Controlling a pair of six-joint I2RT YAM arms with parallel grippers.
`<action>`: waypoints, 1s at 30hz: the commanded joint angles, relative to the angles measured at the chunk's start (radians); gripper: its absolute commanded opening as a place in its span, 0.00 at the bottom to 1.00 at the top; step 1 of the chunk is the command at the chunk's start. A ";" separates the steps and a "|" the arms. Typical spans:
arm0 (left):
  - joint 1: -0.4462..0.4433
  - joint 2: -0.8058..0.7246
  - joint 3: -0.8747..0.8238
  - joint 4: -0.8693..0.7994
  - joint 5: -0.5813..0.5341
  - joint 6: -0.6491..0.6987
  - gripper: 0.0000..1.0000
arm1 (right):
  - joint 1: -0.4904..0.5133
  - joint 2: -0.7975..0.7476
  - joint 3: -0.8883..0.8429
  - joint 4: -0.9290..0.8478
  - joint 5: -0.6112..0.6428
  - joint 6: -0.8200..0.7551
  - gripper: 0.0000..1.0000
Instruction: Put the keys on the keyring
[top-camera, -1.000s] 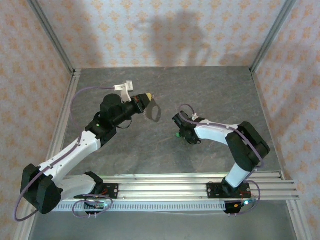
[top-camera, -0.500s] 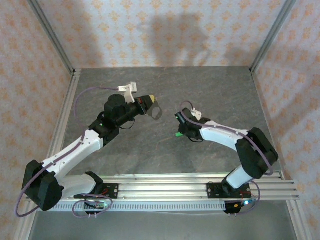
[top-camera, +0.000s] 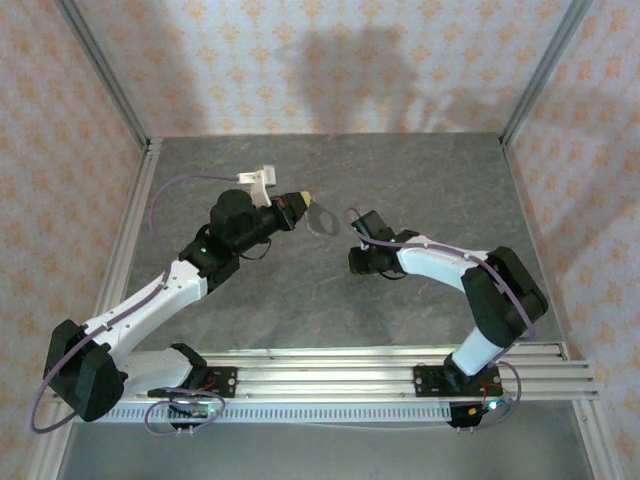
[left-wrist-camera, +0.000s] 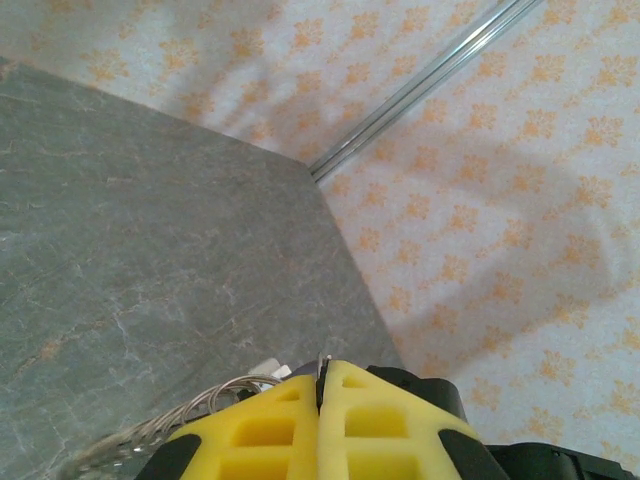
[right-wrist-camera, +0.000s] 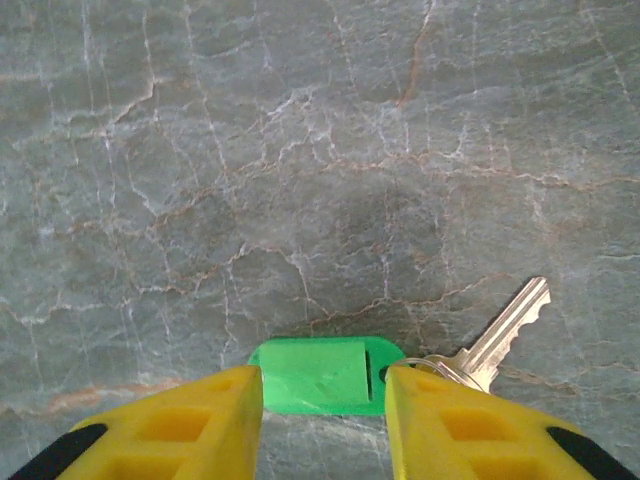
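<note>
Right gripper (right-wrist-camera: 322, 378): yellow fingers about half spread, low over the grey stone-veined surface (right-wrist-camera: 300, 150), straddling the green tag on the key (right-wrist-camera: 318, 376). This is a small key with a short silvery toothed blade, joined by a ring to a bright green plastic tag, lying flat, blade angled off to the right past the finger. Fingertips overlap the tag's two ends; no clamp evident, and I cannot tell whether they touch it.

Handling, as judged: key very light, rigid, thin, and flat on the surface, so likely to skate or pivot if nudged on one side. Best hold is across the plastic tag, leaving the blade and hole free.

Farther out, left gripper (top-camera: 299, 204): fingers pressed together, pinching the keyring (top-camera: 322, 218), a thin greyish twisted-wire loop, raised above the surface. The loop looks springy and light, so its free part may sway.
</note>
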 joint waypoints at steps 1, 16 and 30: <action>-0.012 -0.006 0.031 0.022 -0.020 0.026 0.00 | -0.017 0.002 0.021 -0.025 -0.019 -0.066 0.36; -0.017 0.001 0.032 0.033 -0.020 0.024 0.00 | -0.078 0.012 -0.001 -0.012 -0.084 -0.055 0.35; -0.019 0.004 0.034 0.039 -0.020 0.020 0.00 | -0.078 0.007 -0.050 0.005 -0.118 -0.025 0.29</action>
